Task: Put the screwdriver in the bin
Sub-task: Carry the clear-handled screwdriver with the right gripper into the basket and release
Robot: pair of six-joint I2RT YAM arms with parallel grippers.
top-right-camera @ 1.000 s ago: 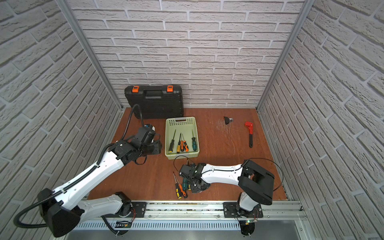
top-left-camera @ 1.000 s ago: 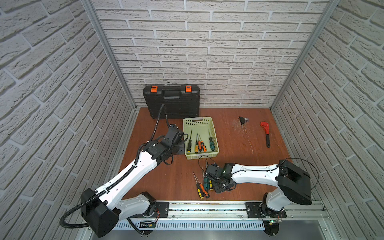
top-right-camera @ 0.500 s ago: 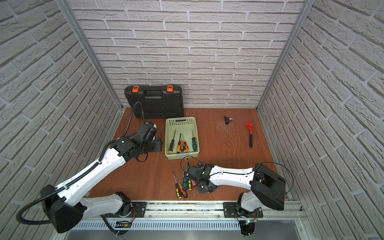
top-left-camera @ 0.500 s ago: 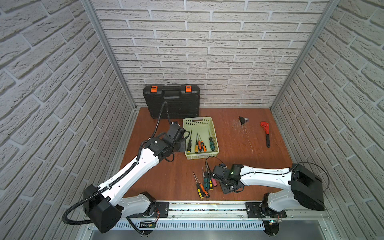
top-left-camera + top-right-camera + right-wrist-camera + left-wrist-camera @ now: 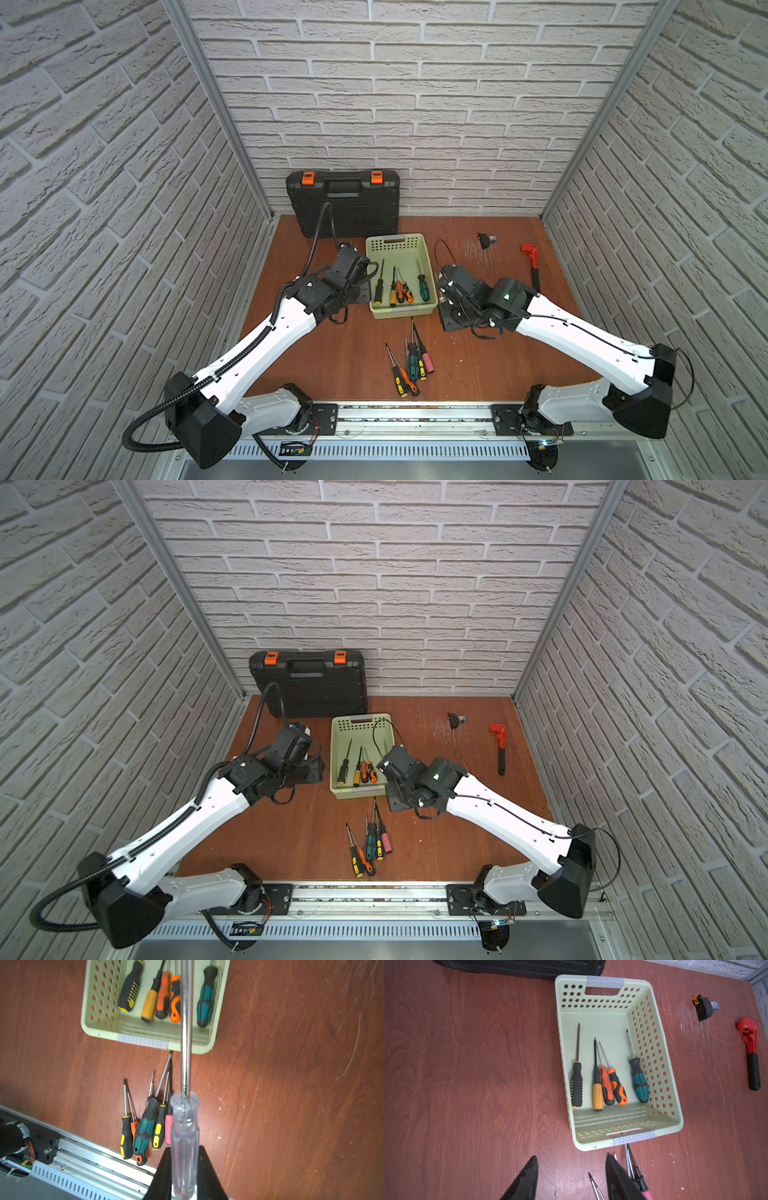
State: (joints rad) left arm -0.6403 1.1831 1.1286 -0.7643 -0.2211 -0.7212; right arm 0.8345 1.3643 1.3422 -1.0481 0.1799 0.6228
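The bin [image 5: 591, 1004] holds five screwdrivers [image 5: 600, 1082]; right gripper [image 5: 184, 1150] clamps a clear-handled screwdriver [image 5: 184, 1126], left gripper [image 5: 572, 1156] parted, empty.

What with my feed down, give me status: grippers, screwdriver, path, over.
Right gripper shut on clear-handled screwdriver, beside bin, not yet in. Left gripper open, empty. Nothing blocking bin.

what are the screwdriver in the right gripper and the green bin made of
Screwdriver: handle looks like clear glossy plastic, see-through; shaft probably polished steel, shiny grey. Bin: likely moulded plastic, pale green, matte, with round punched holes.
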